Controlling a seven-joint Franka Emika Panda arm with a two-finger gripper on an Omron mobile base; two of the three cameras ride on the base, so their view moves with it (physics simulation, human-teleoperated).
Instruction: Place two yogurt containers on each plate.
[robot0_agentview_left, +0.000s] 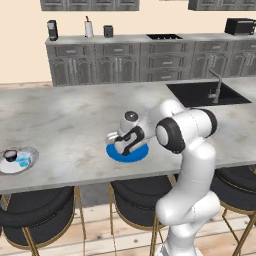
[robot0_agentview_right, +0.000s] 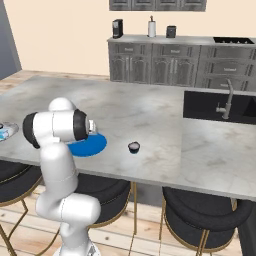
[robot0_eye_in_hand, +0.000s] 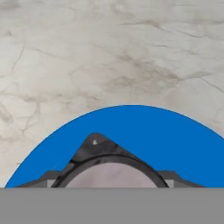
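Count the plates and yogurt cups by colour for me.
White plate: 1
Blue plate: 1
Dark cups: 3, one on the white plate, one loose on the counter, one over the blue plate
Light blue cup: 1
Total: 6

The arm (robot0_agentview_right: 55, 130) hides much of the blue plate (robot0_agentview_right: 92, 145).

Marble island counter (robot0_agentview_left: 70, 120), grey-veined, with my arm at its near edge. I count lying directly on it: one blue plate (robot0_agentview_left: 116, 153) near the front edge; one white plate (robot0_agentview_left: 31, 156) far left; one dark yogurt cup (robot0_agentview_right: 133, 147) standing alone right of the blue plate.
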